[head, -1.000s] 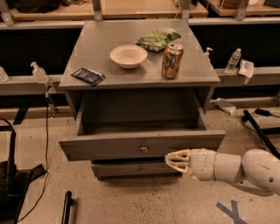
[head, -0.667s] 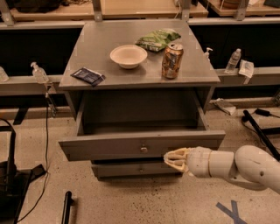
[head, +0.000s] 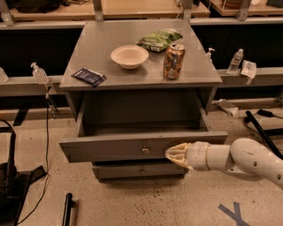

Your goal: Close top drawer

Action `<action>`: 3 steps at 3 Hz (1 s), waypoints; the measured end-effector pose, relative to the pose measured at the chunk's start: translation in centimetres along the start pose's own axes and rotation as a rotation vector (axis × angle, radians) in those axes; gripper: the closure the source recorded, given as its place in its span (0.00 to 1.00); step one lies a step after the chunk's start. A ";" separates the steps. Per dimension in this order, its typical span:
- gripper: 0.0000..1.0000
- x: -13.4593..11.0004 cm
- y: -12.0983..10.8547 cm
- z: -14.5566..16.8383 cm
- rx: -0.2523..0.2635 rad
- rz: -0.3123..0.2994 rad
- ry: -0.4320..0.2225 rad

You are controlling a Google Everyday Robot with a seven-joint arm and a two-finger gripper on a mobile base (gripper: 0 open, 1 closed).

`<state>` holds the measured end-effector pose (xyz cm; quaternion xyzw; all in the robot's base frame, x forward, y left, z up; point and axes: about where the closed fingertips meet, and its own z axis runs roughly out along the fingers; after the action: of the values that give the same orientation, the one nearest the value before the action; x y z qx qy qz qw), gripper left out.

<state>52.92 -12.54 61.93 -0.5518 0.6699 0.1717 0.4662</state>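
Looks like a robot test lab.
I'm on a speckled floor (head: 146, 205) marked with a blue tape X (head: 234, 214). Long workbenches (head: 132, 9) stand behind, a loose cable (head: 47, 132) trails down, and a pump bottle (head: 39, 73) sits on the ledge. My gripper (head: 177, 154) is at the top drawer (head: 110, 150) front.

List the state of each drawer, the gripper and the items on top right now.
top drawer: open, pulled well out.
lower drawer: pushed in.
gripper: at the top drawer's front, right of its knob.
can: upright on the cabinet top.
bowl: upright.
green bag: lying flat.
dark packet: lying flat.
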 end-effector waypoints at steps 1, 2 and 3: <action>1.00 0.3 -1.4 0.4 0.008 0.012 0.017; 1.00 0.1 -2.7 0.7 0.016 0.013 0.031; 1.00 -0.3 -3.7 1.1 0.024 0.011 0.037</action>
<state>56.73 -12.81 62.68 -0.5456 0.6835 0.1559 0.4592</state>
